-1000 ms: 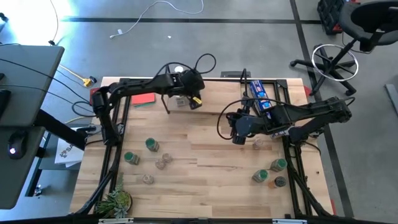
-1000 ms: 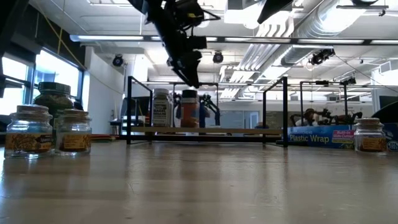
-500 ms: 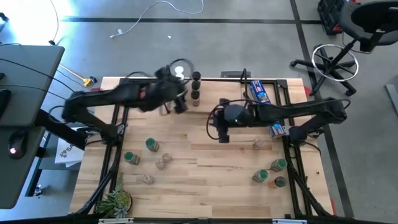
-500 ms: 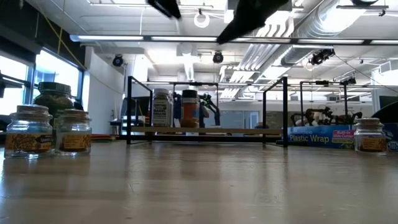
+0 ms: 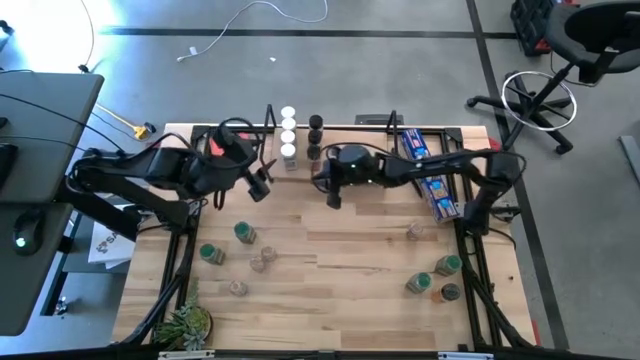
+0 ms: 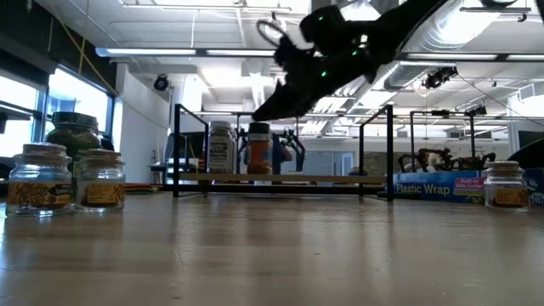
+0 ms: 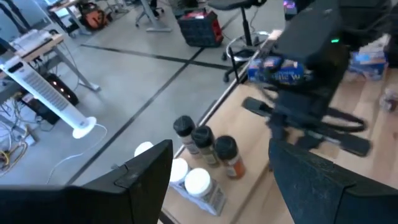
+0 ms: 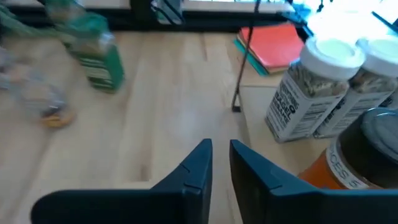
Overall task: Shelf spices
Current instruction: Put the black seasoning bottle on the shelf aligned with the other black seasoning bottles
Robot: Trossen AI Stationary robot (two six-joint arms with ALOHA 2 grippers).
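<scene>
The shelf (image 5: 330, 128), a wooden board in a black wire frame (image 6: 280, 178), stands at the table's far edge. On it stand white-lidded spices (image 5: 288, 134) (image 8: 311, 87) and black-lidded ones (image 5: 316, 136) (image 8: 364, 158). More jars stand loose on the table at the near left (image 5: 244, 233) and near right (image 5: 447, 264). My right gripper (image 5: 332, 193) (image 8: 221, 155) is shut and empty, low over the table just on the near side of the black-lidded jars. My left gripper (image 5: 258, 186) (image 7: 221, 158) hangs open and empty, left of the shelf's jars.
A long blue packet (image 5: 428, 170) lies at the far right under my right arm. A red card (image 8: 273, 46) lies left of the shelf. A small plant (image 5: 185, 322) stands at the near left corner. Bare wood lies across the table's middle.
My left gripper has drawn back from the shelf toward the table's left edge and risen, leaving the jars standing on the shelf. My right gripper has swung toward the table's left and far edge, tipped lower and come down close to the shelf's jars.
</scene>
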